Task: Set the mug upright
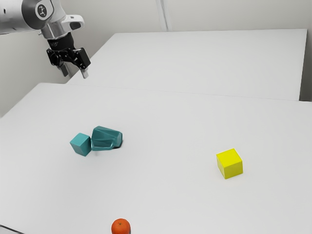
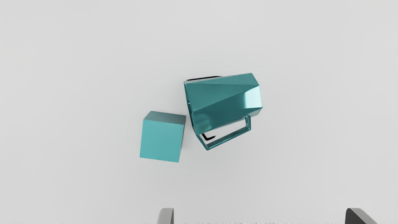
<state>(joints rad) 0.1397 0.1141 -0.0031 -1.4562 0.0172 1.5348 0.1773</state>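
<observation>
My gripper (image 1: pixel 76 74) hangs above the table at the exterior view's upper left, well away from the mug. In the wrist view the gripper (image 2: pixel 259 216) is open, its two fingertips wide apart with nothing between them. A teal faceted mug (image 1: pixel 106 138) lies on its side on the table, its handle toward the exterior view's front. The wrist view shows the mug (image 2: pixel 224 102) with its mouth end facing the side where a teal cube stands; the inside of the mug is hidden.
The teal cube (image 1: pixel 81 144) is right beside the mug's mouth end; in the wrist view a narrow gap separates the cube (image 2: pixel 161 140) from it. A yellow cube (image 1: pixel 229 164) sits toward the exterior view's right, and an orange (image 1: pixel 121 226) at its front edge.
</observation>
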